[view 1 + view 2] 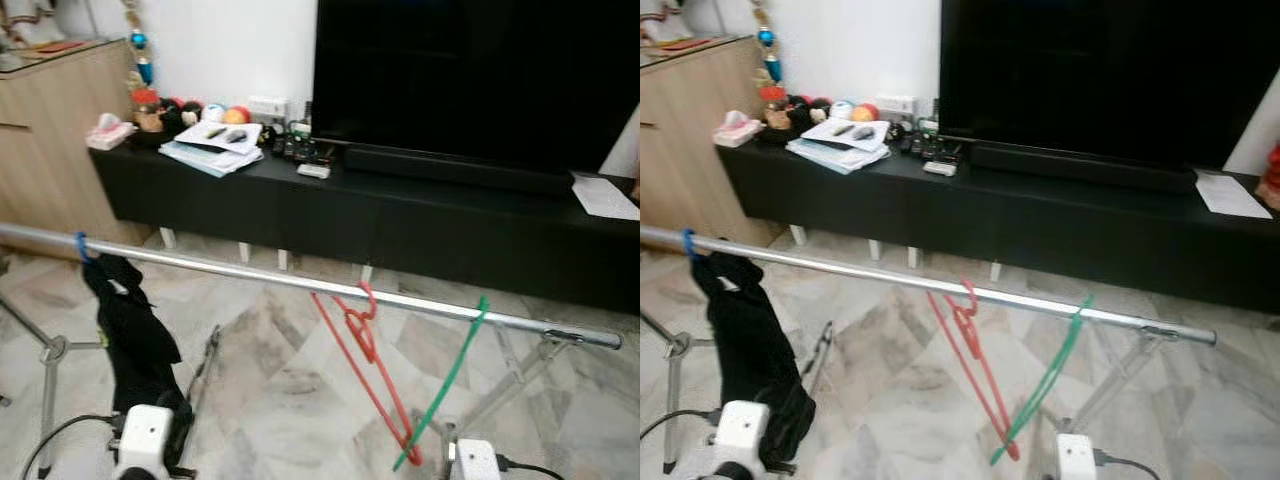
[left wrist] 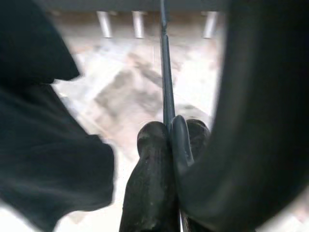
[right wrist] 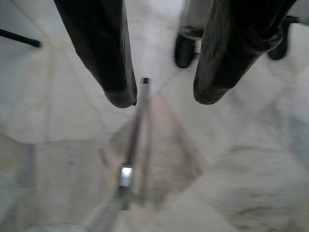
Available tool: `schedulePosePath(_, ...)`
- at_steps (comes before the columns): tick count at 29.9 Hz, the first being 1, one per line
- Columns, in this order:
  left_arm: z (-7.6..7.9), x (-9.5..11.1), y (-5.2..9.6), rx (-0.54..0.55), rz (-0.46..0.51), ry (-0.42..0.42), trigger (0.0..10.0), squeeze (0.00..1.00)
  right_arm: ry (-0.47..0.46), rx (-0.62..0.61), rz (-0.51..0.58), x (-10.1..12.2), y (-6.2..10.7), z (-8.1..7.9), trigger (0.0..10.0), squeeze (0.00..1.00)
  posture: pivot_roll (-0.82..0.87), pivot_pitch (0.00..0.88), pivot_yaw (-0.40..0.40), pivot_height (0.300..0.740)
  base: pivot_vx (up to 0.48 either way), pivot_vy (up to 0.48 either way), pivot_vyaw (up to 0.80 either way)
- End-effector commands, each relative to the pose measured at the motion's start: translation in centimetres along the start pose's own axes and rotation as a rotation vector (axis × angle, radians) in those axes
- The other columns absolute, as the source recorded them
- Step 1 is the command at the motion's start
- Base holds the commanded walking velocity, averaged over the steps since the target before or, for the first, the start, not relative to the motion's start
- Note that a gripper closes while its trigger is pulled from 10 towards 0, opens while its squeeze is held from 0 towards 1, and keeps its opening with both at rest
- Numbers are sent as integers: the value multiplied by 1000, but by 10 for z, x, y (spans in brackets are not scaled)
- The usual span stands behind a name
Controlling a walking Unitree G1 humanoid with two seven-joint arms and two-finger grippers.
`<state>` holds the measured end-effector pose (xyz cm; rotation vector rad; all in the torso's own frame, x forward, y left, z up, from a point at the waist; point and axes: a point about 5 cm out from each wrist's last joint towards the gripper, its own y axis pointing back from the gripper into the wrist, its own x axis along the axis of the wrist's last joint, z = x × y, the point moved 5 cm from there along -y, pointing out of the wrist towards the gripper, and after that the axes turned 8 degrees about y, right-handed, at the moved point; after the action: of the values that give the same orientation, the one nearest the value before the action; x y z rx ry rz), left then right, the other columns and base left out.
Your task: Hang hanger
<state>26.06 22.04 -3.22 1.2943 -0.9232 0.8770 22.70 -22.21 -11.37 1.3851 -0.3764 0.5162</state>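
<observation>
A long silver metal rail (image 1: 300, 283) runs across the scene from the near left toward the right, held up on grey tripod stands (image 1: 52, 350) over a pale marbled tile floor (image 1: 270, 390). Three hangers hang on it: a blue hanger (image 1: 82, 246) at the left carrying a black garment (image 1: 130, 330), a red plastic hanger (image 1: 362, 360) near the middle hooked over the rail and tilted down to the right, and a green plastic hanger (image 1: 448, 385) just to its right, slanting the other way so their lower ends cross close to the floor. Beyond the rail stands a long black TV cabinet (image 1: 380, 215) with a large black television (image 1: 480, 75), a stack of papers (image 1: 215, 145) and small coloured toys (image 1: 190, 112) at its left end; a light wooden cupboard (image 1: 50, 140) stands at the far left. In the left wrist view the left gripper (image 2: 169, 145) has its black fingers (image 2: 152, 179) pressed together on a black hanger, beside the black garment. In the right wrist view the right gripper (image 3: 164, 96) hangs above the floor with its fingers (image 3: 108, 53) spread apart, holding nothing.
</observation>
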Motion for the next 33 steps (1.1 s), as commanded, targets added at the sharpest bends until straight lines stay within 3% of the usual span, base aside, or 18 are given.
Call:
schedulePosePath(1, -5, 2, 0, 3, -14, -34, 10000, 0, 8, 23, -6, 0, -1, -7, 10000, 0, 160, 0, -64, 740, 0, 0, 0)
schedulePosePath(13, 6, 67, -45, 15, 107, -133, 10000, 0, 35, 18, 1, 6, -1, 0, 10000, 0, 146, 0, -117, 740, 0, 0, 0)
schedulePosePath(17, 9, 68, -47, 14, 101, -138, 10000, 0, 38, 12, 2, 7, -1, 2, 10000, 0, 140, 0, -118, 740, 0, 0, 0)
schedulePosePath(24, 7, 40, -37, 36, 43, -157, 10000, 0, 17, 6, 7, 7, -1, 3, 10000, 0, 124, 0, -100, 740, 0, 0, 0)
schedulePosePath(33, -6, 39, -29, 74, 47, -163, 10000, 0, 0, 11, -2, 4, -1, -3, 10000, 0, 137, 0, -72, 740, 0, -426, 0)
